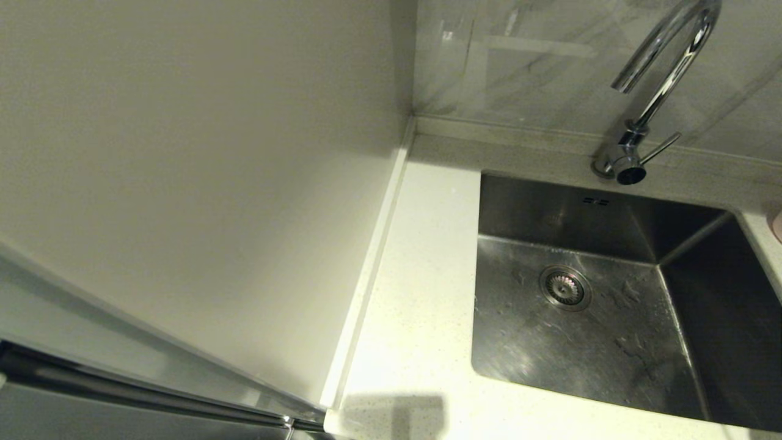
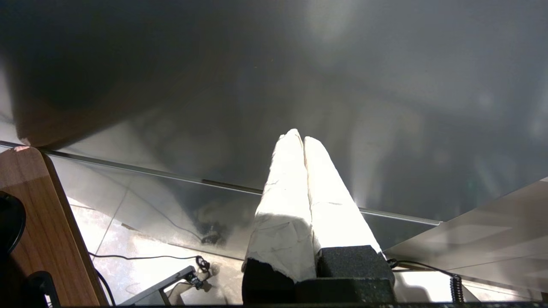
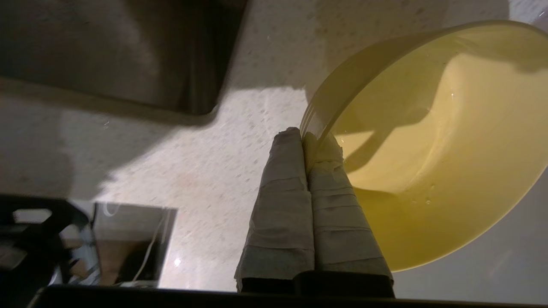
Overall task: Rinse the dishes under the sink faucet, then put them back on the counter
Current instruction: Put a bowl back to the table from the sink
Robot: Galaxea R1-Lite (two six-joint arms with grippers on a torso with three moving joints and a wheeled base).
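Observation:
My right gripper (image 3: 303,134) is shut on the rim of the yellow-green bowl (image 3: 449,149), one finger inside and one outside. The bowl hangs tilted over the speckled counter (image 3: 205,162), with a few droplets inside, and a corner of the sink (image 3: 120,51) lies beyond it. In the head view the steel sink (image 1: 586,342) is empty, and the chrome faucet (image 1: 663,67) stands behind it with no water running. A pink sliver of another dish (image 1: 777,225) shows at the right edge. Neither arm shows in the head view. My left gripper (image 2: 299,137) is shut on nothing.
A strip of counter (image 1: 421,275) runs along the sink's left side, bounded by a raised edge and a plain wall panel (image 1: 214,183). The round strainer drain (image 1: 564,287) sits in the basin floor. The left gripper faces a grey metal panel (image 2: 385,85) above the floor.

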